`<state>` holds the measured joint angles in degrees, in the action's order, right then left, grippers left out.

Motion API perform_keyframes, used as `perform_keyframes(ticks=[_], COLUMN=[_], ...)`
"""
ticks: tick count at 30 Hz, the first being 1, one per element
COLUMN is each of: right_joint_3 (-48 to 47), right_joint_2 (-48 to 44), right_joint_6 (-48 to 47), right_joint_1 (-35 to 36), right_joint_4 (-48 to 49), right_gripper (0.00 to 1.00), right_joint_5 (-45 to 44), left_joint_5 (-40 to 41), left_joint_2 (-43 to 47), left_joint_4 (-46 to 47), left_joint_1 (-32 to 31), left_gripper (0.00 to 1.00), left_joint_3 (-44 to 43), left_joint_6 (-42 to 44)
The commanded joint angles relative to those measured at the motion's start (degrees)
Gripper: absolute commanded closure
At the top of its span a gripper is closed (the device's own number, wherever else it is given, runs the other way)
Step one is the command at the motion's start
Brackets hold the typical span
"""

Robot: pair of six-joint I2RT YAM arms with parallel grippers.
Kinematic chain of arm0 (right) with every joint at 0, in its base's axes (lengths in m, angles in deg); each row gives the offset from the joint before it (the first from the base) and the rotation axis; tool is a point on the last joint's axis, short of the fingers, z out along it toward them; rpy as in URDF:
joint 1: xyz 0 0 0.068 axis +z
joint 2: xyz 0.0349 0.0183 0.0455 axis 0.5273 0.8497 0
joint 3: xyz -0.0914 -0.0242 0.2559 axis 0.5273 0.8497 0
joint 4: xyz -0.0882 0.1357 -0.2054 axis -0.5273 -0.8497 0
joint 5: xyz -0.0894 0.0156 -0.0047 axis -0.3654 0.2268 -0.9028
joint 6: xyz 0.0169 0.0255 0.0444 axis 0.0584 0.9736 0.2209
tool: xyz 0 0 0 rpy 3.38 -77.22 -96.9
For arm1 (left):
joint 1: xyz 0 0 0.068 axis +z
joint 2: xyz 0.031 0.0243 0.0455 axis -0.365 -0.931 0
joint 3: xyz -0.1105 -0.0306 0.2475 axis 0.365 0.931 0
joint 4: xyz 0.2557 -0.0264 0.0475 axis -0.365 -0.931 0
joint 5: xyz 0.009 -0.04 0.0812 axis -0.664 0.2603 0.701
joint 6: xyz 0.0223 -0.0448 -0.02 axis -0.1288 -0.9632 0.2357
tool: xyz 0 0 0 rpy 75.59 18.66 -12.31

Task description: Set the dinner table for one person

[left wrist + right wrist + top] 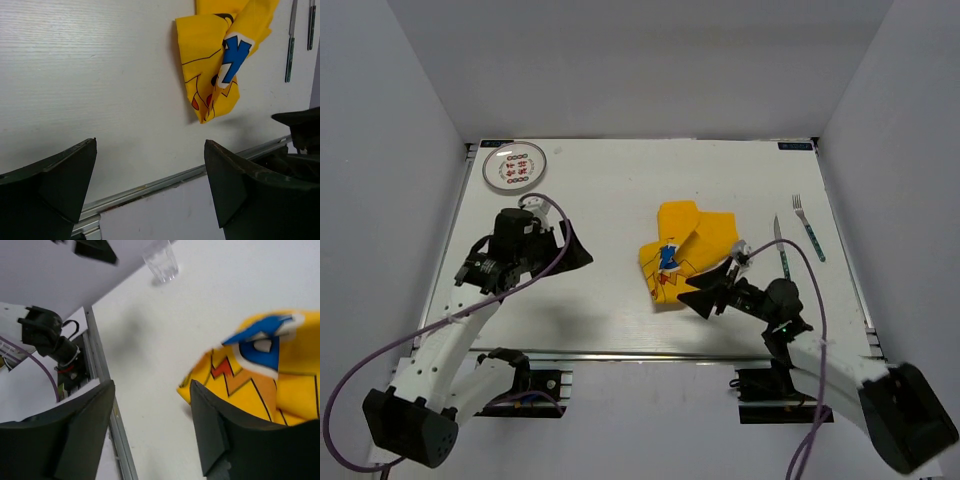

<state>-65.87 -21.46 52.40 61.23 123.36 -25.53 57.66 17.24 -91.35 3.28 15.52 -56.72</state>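
The right claw (705, 298) hangs well above the desk (610, 180), which stretches out in front of both arms. Its two fingers are spread wide with nothing between them. The near corner of a yellow printed cloth (685, 250) lies below one finger, and as far as the wrist view shows, the two are not touching. This looks like a lead-in to pinching the cloth's edge, probably to smooth it out as a napkin.

The left claw (150, 145) is open even wider and empty over bare desk, with the cloth ahead of it and well apart. It is on the move.

The cloth is bunched and folded over itself. Its long axis runs from the right claw away toward the far edge.

Beyond the right claw and off to its right, a knife (781, 248) and a fork (809, 228) lie side by side without touching. Both are lengthwise near to far, and the fork's tines point away from the arms, so they are likely already laid as cutlery.

Past the left claw a clear glass (161, 262) stands upright. Farther on, a plate (516, 167) sits at the far left corner, presumably waiting to be brought in.

The desk's long axis appears to run side to side.
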Motion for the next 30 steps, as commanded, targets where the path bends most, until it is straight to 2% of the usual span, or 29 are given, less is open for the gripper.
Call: perform_keyframes(ticks=[1, 2, 3, 4, 6, 7, 9, 10, 13, 17, 21, 23, 27, 30], right_joint_3=[0.88, 0.62, 0.53, 0.35, -0.61, -1.75, -6.03, -7.98, -15.63, -19.51, -19.69, -22.14, -24.70, -22.77], right_joint_2=[-13.98, -17.09, -22.69, -24.58, -27.05, -26.71, -23.13, -21.36, -13.54, -7.46, -7.20, -5.10, -3.15, -4.29], right_joint_6=[-3.91, -4.53, -4.71, -3.75, -2.00, 0.80, 4.24, 10.00, 17.58, 20.59, 20.08, 18.50, 16.47, 16.03], right_joint_1=[1.00, 0.91, 1.00, 1.09, 0.91, 0.91, 0.74, 0.91, 0.83, 1.00, 0.56, 0.30, 0.21, -0.05], right_joint_4=[-14.21, -18.26, -25.61, -28.90, -36.18, -39.36, -47.95, -52.01, -63.25, -63.92, -60.84, -61.97, -61.98, -59.70], right_gripper=[0.30, 0.25, 0.15, 0.11, 0.11, 0.11, 0.11, 0.11, 0.11, 0.11, 0.11, 0.11, 0.11, 0.11], right_joint_5=[-2.35, -5.23, -7.87, -14.07, -20.43, -27.69, -33.27, -40.08, -43.92, -43.49, -52.08, -54.03, -50.71, -48.51], left_joint_5=[-4.80, -5.41, -6.20, -8.12, -10.68, -11.48, -13.41, -13.07, -10.70, -9.20, -9.29, -8.94, -7.80, -8.66], left_joint_2=[-2.85, -3.47, -4.08, -5.22, -6.72, -7.77, -11.11, -12.25, -18.82, -28.15, -43.79, -47.40, -54.43, -55.77], left_joint_4=[6.30, 8.48, 9.99, 11.48, 17.01, 19.03, 24.40, 26.07, 31.95, 37.66, 41.20, 42.34, 42.52, 46.99], left_joint_1=[-0.24, -0.24, -0.24, -0.85, -1.38, -1.38, -2.00, -2.87, -4.54, -6.83, -9.12, -10.34, -10.96, -10.96], left_gripper=[0.02, 0.02, 0.02, 0.02, 0.02, 0.02, 0.02, 0.02, 0.02, 0.02, 0.02, 0.02, 0.02, 0.08], left_joint_3=[2.37, 2.99, 4.64, 5.62, 8.95, 9.75, 11.33, 11.34, 9.68, 5.11, -1.57, -5.17, -8.87, -9.14], left_joint_6=[-2.21, -3.00, -3.61, -4.31, -7.47, -8.62, -12.22, -13.28, -17.05, -18.56, -18.73, -18.65, -18.03, -17.94])
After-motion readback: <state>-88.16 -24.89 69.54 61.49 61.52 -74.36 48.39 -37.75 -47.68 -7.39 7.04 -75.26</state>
